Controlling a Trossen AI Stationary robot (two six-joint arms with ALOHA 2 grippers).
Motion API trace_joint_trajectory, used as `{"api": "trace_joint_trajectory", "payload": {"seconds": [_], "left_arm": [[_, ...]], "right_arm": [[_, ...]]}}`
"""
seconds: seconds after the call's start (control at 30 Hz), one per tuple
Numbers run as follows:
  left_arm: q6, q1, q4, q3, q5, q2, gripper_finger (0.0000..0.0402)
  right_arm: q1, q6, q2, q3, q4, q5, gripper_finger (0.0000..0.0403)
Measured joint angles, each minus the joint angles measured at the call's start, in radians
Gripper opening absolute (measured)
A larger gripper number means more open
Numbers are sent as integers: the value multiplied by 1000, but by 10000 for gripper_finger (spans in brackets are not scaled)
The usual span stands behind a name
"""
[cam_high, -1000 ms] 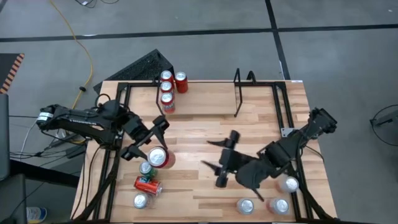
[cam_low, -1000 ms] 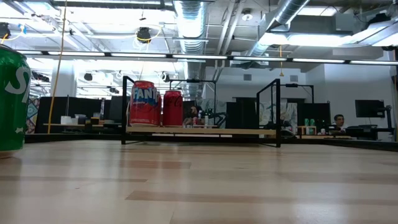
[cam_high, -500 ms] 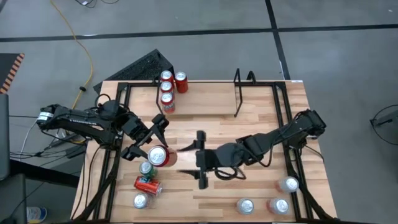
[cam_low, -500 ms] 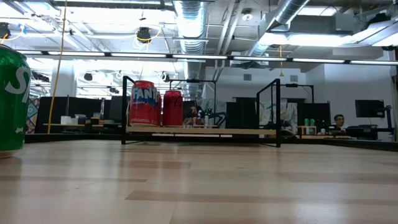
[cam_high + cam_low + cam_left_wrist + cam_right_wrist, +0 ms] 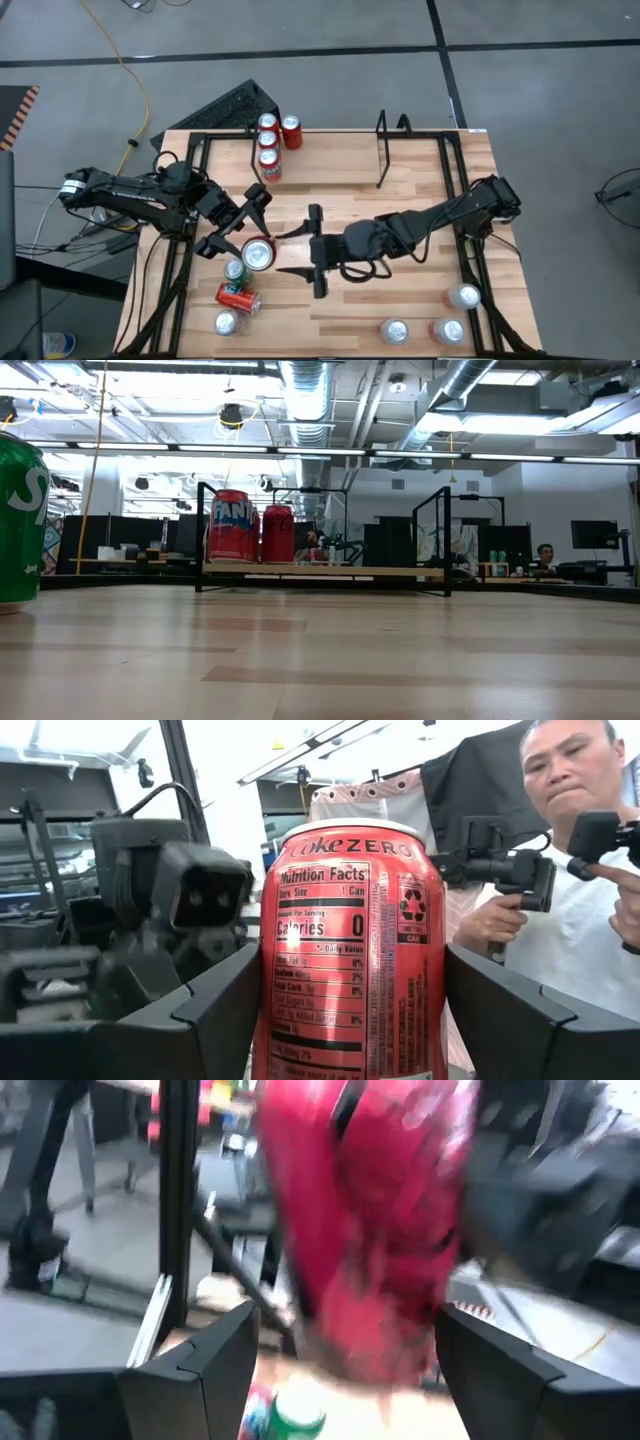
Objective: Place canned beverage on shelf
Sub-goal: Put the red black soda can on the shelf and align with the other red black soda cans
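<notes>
Left gripper (image 5: 233,222) clasped the upright red Coke Zero can (image 5: 257,253) over the tabletop (image 5: 400,180), well short of the shelf (image 5: 382,150) at the far edge, where four red cans (image 5: 268,145) stood by its left end loop. Within the last second the right gripper (image 5: 303,250), jaws spread and empty, had swung in from the right-hand cans (image 5: 464,296) until it faced the held can, suggesting a handover; its arm stretched high across the middle

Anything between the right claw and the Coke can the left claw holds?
No: in the high view only bare table separates the open right claw from the can in the left claw.
</notes>
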Motion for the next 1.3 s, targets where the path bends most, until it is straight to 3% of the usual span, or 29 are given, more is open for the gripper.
{"api": "trace_joint_trajectory", "payload": {"seconds": [0.67,0.97,1.3], "left_arm": [[50,-2,31,0,-39,26,265],[-45,-7,46,2,-52,67,270],[-153,8,39,2,-36,67,272]], "right_arm": [[-58,-43,60,2,167,-63,296],[-52,-91,72,0,191,-62,290],[-34,-96,75,0,204,-33,253]]}}
